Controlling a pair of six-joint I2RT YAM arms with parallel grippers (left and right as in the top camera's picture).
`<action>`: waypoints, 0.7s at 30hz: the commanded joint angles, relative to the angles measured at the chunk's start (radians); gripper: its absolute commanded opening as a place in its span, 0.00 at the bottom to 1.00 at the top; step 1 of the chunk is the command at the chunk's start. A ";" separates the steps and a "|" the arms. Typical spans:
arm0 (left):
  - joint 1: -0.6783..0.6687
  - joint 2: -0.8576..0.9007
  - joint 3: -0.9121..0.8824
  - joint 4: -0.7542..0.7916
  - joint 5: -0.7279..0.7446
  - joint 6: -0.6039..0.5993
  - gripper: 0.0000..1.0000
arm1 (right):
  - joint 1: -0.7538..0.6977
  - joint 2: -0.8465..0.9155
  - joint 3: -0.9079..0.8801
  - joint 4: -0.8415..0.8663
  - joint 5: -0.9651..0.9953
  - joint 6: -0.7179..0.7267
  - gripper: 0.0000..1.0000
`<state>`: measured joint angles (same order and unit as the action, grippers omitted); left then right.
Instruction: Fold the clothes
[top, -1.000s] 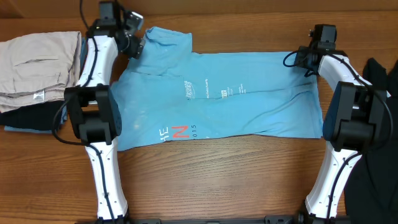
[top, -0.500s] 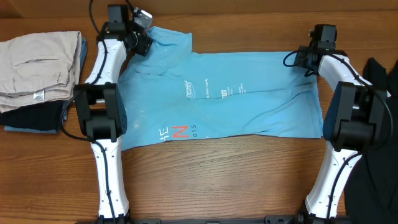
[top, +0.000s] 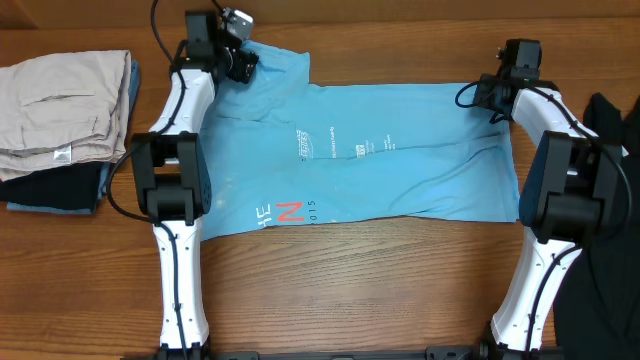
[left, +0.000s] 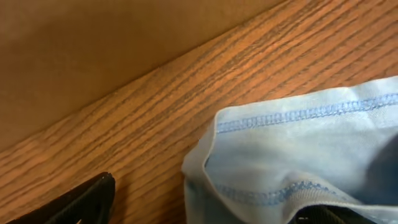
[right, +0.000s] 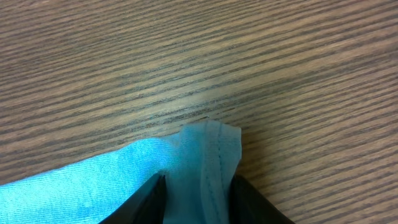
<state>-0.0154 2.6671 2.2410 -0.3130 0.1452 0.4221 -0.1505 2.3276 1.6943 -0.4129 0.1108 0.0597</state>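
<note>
Shirt (top: 380, 160) lies flat across the tabletop (top: 350, 290). Right gripper (right: 198, 186) pinches the far right hem corner. Left gripper (top: 238, 60) gapes wide at the far left sleeve. I'd bite well past that sleeve seam before lifting.

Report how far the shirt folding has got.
Done: the T-shirt lies folded in half lengthwise on the table. In hand: the right gripper pinches a hem corner; the left gripper is open at the sleeve edge. Left: the remaining folds.
</note>
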 joint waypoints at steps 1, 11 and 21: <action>-0.003 0.028 0.012 0.018 0.077 -0.117 0.89 | -0.002 0.003 -0.006 -0.014 0.000 0.005 0.37; 0.000 0.037 0.012 0.083 0.092 -0.280 0.82 | -0.002 0.003 -0.006 -0.015 0.000 0.005 0.37; 0.029 0.050 0.217 -0.076 0.116 -0.268 0.95 | -0.002 0.003 -0.006 -0.015 0.000 0.005 0.37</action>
<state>0.0025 2.7060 2.3188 -0.3305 0.2367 0.1581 -0.1505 2.3276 1.6943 -0.4126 0.1112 0.0597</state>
